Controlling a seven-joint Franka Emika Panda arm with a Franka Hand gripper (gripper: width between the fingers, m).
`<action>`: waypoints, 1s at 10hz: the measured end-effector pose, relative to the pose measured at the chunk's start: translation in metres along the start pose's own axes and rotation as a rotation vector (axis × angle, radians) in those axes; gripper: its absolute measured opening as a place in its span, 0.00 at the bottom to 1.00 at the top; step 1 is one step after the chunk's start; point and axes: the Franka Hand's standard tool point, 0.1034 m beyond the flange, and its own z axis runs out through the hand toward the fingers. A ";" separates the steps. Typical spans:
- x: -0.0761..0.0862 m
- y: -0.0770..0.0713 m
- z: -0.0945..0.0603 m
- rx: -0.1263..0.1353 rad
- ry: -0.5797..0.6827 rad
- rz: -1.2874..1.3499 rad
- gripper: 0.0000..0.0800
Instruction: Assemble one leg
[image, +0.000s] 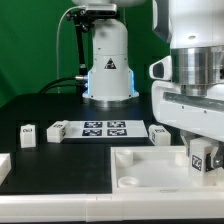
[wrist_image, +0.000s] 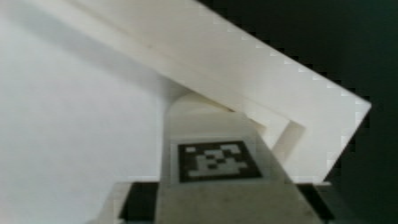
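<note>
My gripper (image: 197, 150) is shut on a leg (image: 197, 158), a small white block with a black-and-white tag on its face. I hold it upright at the large white square panel (image: 140, 165), at the panel's corner on the exterior view's right. In the wrist view the leg (wrist_image: 219, 150) runs out from my gripper (wrist_image: 219, 205) toward a recessed corner of the panel (wrist_image: 80, 100). Whether the leg's lower end touches the panel is hidden. Three more legs lie on the black table, one at the exterior view's left (image: 27, 135) and one at each end of the marker board (image: 158, 133).
The marker board (image: 90, 128) lies behind the panel. The robot base (image: 108, 65) stands at the back. Another white part (image: 4, 165) shows at the exterior view's left edge. A white rail on the table runs just below the panel.
</note>
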 end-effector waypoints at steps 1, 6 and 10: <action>-0.001 0.000 0.000 0.000 -0.001 0.126 0.36; -0.001 0.000 0.001 0.005 -0.017 0.629 0.36; -0.002 0.000 0.001 0.005 -0.018 0.617 0.61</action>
